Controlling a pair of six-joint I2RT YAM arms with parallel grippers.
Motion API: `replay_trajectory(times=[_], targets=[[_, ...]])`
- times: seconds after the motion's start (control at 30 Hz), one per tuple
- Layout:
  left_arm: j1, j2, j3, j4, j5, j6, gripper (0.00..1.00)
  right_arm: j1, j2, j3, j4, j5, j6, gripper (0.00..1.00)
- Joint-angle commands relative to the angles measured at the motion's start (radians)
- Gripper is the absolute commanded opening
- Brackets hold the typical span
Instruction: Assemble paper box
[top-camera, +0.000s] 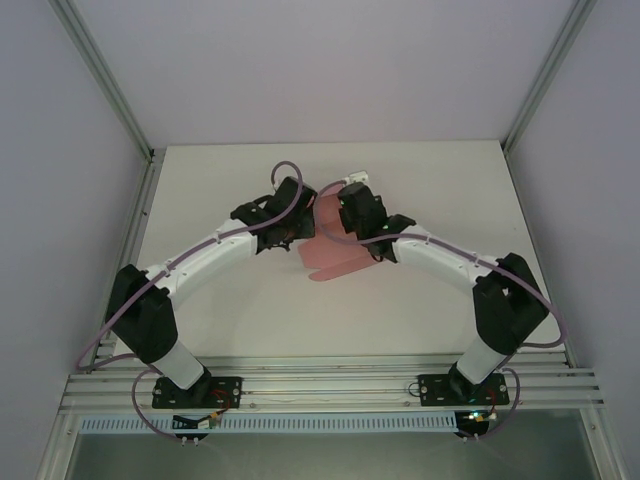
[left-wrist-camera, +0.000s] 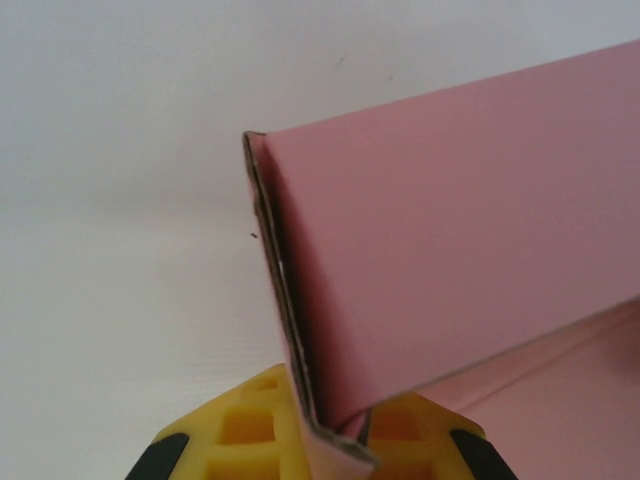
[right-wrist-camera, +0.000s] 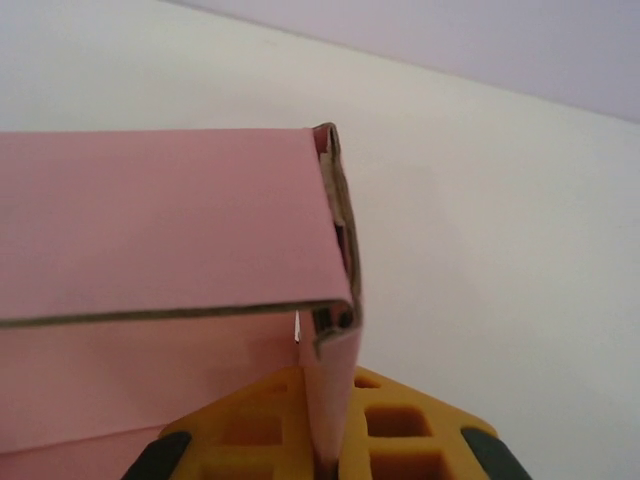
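Observation:
The paper box (top-camera: 330, 255) is pink thin card, partly folded, held up between both arms near the table's middle. My left gripper (top-camera: 288, 232) is shut on its left side wall; in the left wrist view that folded wall (left-wrist-camera: 300, 330) runs down between the yellow fingers (left-wrist-camera: 240, 425), with a broad pink panel (left-wrist-camera: 460, 250) leaning to the right. My right gripper (top-camera: 352, 222) is shut on the opposite wall; in the right wrist view the doubled-over card (right-wrist-camera: 335, 380) is pinched between the yellow fingers (right-wrist-camera: 410, 430), and a pink panel (right-wrist-camera: 160, 215) spreads leftward.
The white table (top-camera: 220, 180) lies under the arms, bounded by aluminium posts (top-camera: 110, 90) at the back corners and a rail (top-camera: 330, 385) at the near edge. White walls close in the back and sides.

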Motion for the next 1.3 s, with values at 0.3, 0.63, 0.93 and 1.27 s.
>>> replay_trajectory(times=[0.3, 0.63, 0.93, 1.27], targets=[[-0.039, -0.039, 0.124, -0.272, -0.061, -0.194, 0.0, -0.051, 0.121, -0.014, 0.046, 0.426, -0.317, 0.02], [-0.039, -0.003, 0.133, -0.259, -0.078, -0.224, 0.0, -0.065, 0.074, -0.012, -0.037, 0.153, -0.17, 0.1], [-0.039, -0.014, 0.112, -0.138, -0.021, -0.21, 0.0, -0.065, -0.089, -0.126, 0.096, -0.241, -0.098, 0.28], [-0.039, -0.017, 0.081, -0.109, -0.04, -0.168, 0.0, -0.066, -0.345, -0.201, 0.031, -0.478, -0.085, 0.55]])
